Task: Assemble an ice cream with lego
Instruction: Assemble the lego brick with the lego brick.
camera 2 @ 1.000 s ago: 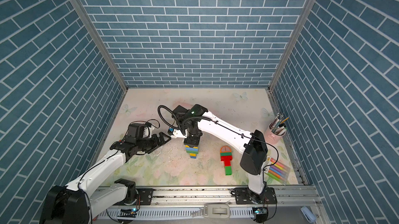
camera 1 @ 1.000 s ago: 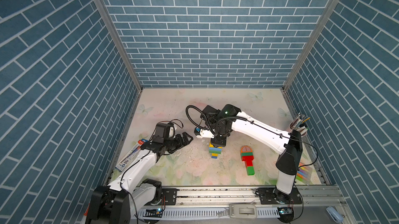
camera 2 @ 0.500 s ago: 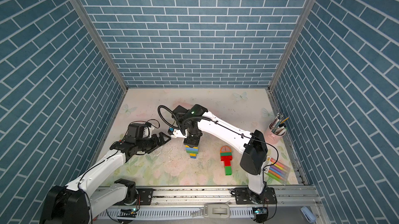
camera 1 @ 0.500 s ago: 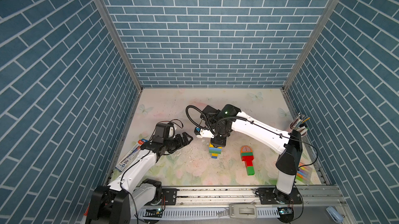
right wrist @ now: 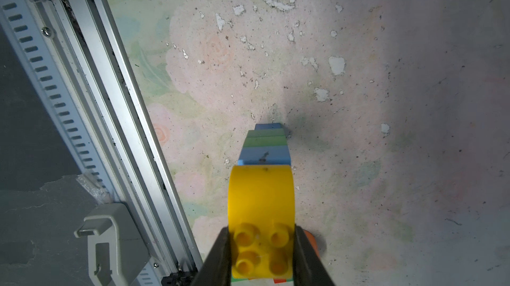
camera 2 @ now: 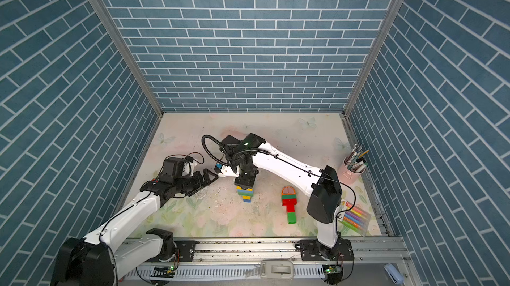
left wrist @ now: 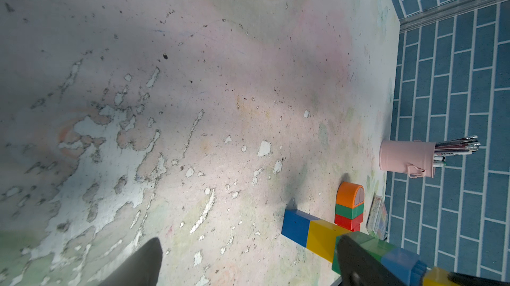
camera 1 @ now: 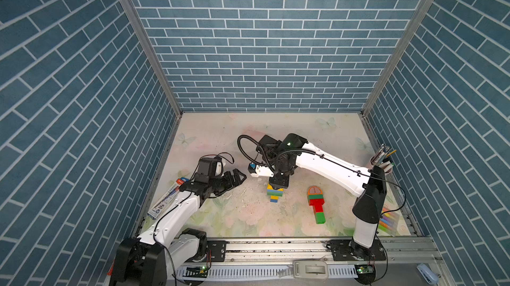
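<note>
Unmoved since a second ago: right gripper [camera 1: 278, 183] with jaws clamped on yellow dome [right wrist: 261, 201] topping stack [camera 1: 275, 195], upright on surface [camera 1: 248, 138]; left gripper [camera 1: 238, 177] beside, jaws apart, empty. Likely light, rigid, slick; pinch flat sides.

Legible text: none.
Long white box [camera 1: 165, 199], flat by the left wall: blue printing, too small to read.
Marker pack [camera 2: 354, 217], near the right arm's base: yellow label, characters not resolvable.
</note>
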Robot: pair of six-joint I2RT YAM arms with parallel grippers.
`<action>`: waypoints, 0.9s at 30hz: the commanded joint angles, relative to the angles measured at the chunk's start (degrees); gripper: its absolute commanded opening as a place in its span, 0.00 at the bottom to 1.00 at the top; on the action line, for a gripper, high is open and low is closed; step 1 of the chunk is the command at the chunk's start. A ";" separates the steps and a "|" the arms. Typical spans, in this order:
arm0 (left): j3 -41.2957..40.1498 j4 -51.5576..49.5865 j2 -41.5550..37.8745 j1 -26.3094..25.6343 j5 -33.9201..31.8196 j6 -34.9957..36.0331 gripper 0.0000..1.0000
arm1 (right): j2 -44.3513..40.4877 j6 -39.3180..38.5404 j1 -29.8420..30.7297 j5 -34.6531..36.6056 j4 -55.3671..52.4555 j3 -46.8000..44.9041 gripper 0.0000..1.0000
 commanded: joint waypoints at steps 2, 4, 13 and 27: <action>0.78 -1.35 -0.75 0.58 0.42 0.88 1.00 | 0.93 1.29 0.42 -0.30 -1.75 -0.74 0.00; 0.87 -1.44 -0.91 0.60 0.37 0.88 1.00 | 0.89 1.39 0.41 0.00 -1.45 -1.06 0.00; 0.90 -1.96 -1.42 0.62 0.37 0.91 1.00 | 1.40 1.44 0.42 0.00 -1.29 -1.19 0.00; 0.59 -2.00 -1.81 0.74 0.66 0.78 0.99 | 0.78 -2.08 0.59 -0.52 -3.12 -2.41 0.00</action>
